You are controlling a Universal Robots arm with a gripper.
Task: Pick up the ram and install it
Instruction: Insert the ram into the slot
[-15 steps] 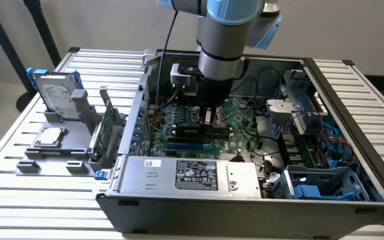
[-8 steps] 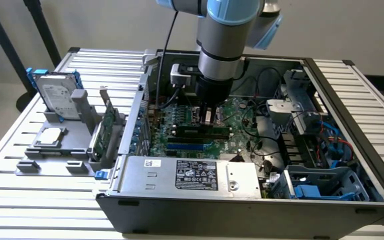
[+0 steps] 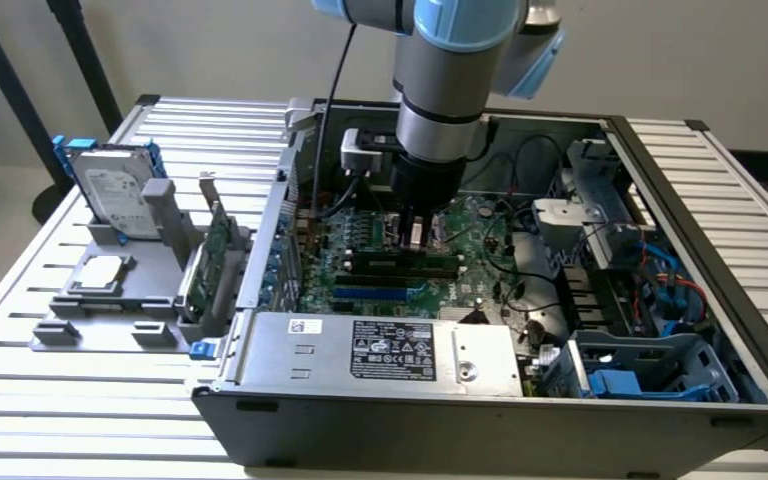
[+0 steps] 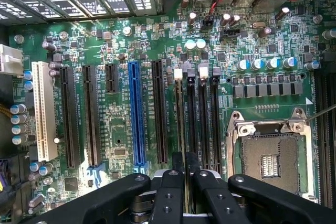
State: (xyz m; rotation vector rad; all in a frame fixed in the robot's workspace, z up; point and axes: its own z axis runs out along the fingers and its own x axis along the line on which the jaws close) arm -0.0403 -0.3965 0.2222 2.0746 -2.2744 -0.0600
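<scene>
the gripper (image 4: 186, 167), fingers nearly together, sits right over the ram (image 4: 181, 116) standing edge-on in its motherboard (image 4: 121, 124) slot (board print unreadable).

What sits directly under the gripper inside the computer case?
Under the gripper lies the green motherboard with its black memory slots; a ram stick sits there. The arm leaves the slot ends in view.
</scene>
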